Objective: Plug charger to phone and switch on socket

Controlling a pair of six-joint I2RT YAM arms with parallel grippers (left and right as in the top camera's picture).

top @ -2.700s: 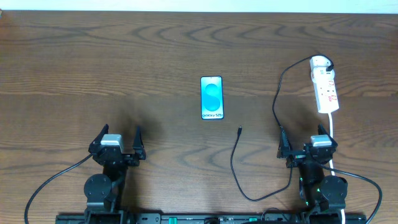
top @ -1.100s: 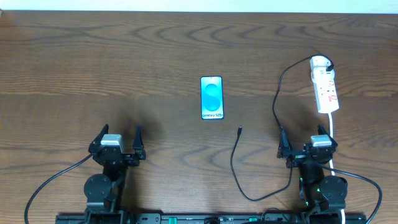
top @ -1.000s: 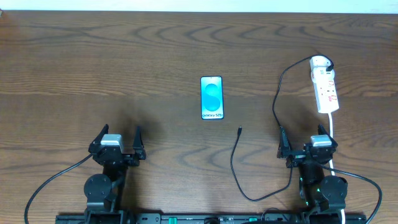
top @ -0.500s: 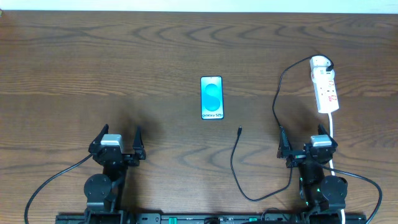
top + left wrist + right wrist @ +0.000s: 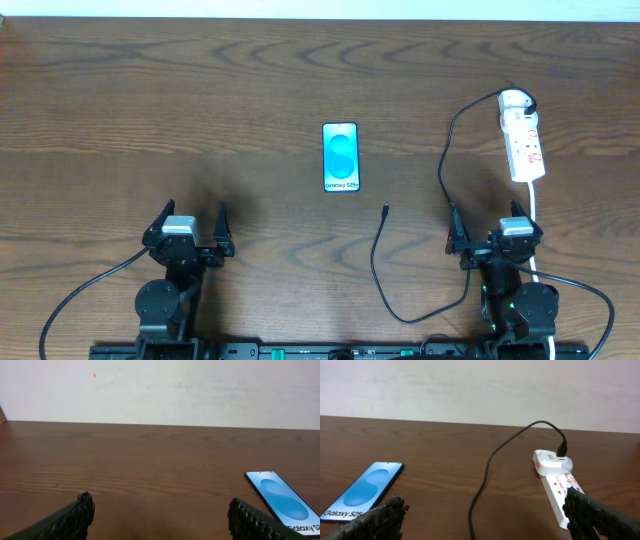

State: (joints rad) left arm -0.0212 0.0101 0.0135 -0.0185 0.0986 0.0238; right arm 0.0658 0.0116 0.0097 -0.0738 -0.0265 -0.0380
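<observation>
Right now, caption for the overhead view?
Left gripper and right gripper open, empty; phone unplugged, charger tip loose, other end in socket.

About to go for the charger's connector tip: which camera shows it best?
Overhead: the connector tip lies in full view, apart from the phone. The right wrist view shows only the charger's plug end and cable at the socket, not the tip. The left wrist view shows none of it.

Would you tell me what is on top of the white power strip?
Only the charger's white plug stands on the far rounded end of the power strip. Where it enters the strip is covered by the plug itself.
</observation>
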